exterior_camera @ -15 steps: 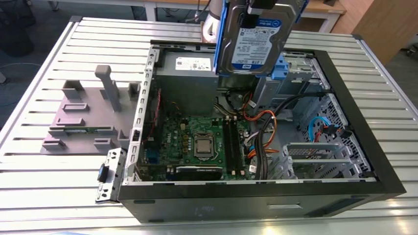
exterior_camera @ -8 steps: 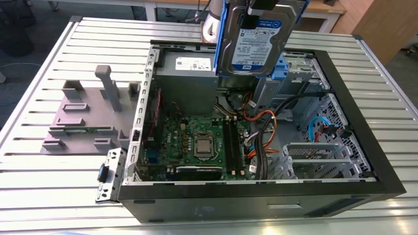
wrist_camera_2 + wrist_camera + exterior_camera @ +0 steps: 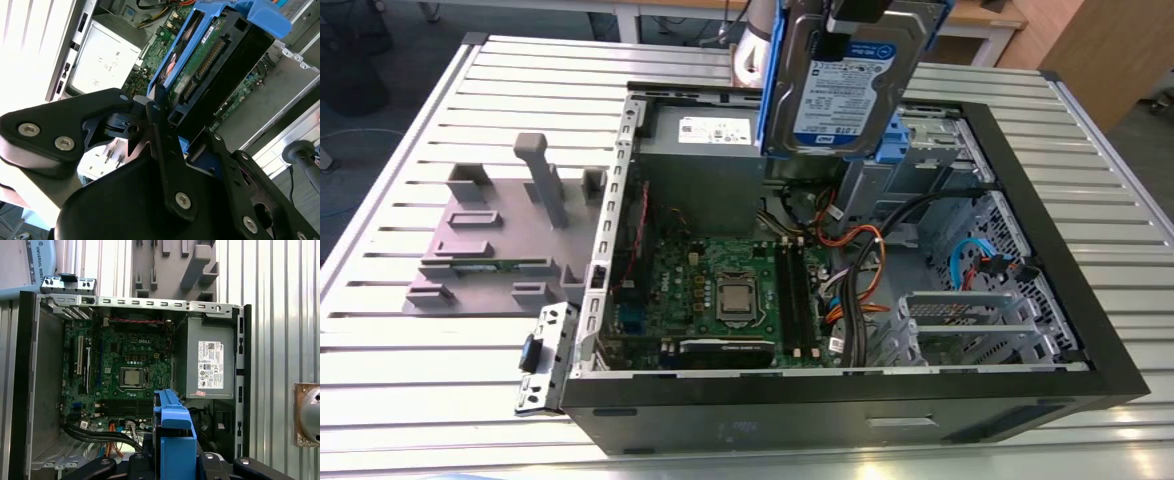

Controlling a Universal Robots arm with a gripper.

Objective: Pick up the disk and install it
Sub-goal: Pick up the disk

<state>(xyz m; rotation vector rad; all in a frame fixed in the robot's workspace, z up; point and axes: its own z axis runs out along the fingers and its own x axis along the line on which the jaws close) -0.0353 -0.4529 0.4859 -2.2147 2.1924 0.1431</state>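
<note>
I am in the carrying part of the task: the pick-up is done and the installing is not yet done. My tool point(image 3: 170, 125) has its fingers point(image 3: 150, 112) drawn in against the blue bracket point(image 3: 175, 437) that frames the disk point(image 3: 843, 85), so it is closed on the disk and grips it by one short end. The disk hangs upright below the tool, and in the exterior view its white-and-blue label faces the camera. In the second wrist view I see its other face, with the green circuit board and the connector.

The disk is in the air above the open computer case point(image 3: 1083, 300), which lies on its side on the slatted surface point(image 3: 400, 400). In the exterior view it is in front of the power supply point(image 3: 700, 125) and just beside the metal drive cage point(image 3: 945, 140) at the far end of the case. I cannot tell how high it is above them, but nothing seems to touch it. The motherboard point(image 3: 720, 280) and the bundle of cables point(image 3: 854, 250) lie open below. The grey stand point(image 3: 507, 230) is well apart, outside the case on the exterior view's left.

I judge that the installing calls for careful alignment. The bracket must be square to the cage opening, with the connector end on the side of the cables. The descent should be slow and straight, because the loose cables near the cage could catch a corner of the disk.
</note>
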